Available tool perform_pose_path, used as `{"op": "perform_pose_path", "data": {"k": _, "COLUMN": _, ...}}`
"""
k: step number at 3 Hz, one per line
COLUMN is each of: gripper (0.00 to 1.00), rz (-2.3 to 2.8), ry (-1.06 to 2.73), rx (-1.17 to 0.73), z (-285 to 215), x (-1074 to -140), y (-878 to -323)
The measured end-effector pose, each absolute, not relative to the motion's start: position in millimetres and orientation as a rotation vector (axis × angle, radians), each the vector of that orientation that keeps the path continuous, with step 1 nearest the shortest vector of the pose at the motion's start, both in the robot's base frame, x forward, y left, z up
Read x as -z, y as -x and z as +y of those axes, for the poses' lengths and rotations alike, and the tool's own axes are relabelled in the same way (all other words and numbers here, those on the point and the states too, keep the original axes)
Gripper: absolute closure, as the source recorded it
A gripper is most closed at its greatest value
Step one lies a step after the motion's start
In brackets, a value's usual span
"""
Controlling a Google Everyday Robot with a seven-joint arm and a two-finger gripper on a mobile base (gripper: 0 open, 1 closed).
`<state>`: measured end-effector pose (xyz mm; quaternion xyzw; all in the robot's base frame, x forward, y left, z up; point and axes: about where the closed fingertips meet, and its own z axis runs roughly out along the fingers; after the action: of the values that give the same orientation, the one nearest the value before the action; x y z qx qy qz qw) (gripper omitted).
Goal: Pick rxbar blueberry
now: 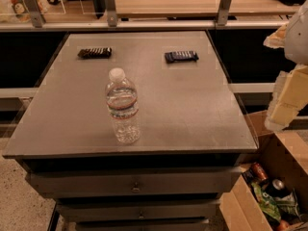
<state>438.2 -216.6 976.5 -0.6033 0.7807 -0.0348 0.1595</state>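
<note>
Rxbar blueberry lies well apart from the jaws beside the table.

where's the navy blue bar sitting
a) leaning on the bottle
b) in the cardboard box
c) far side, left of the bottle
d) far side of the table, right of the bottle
D: the rxbar blueberry lies flat near the table's far edge, right of the upright water bottle and apart from it. The brown bar is the one at far left. The gripper hangs off the table's right edge, away from the bar.
</note>
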Motion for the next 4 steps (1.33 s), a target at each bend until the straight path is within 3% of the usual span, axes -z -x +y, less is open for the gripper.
{"op": "perform_pose_path", "data": {"k": 1, "gripper": 0.0, "rz": 2.223, "ry": 1.722, "rx": 0.116, "z": -215, "x": -979, "y": -440}}
{"op": "perform_pose_path", "data": {"k": 4, "gripper": 0.0, "rz": 2.02, "ry": 1.826, "rx": 0.229, "z": -172, "x": -991, "y": -548}}
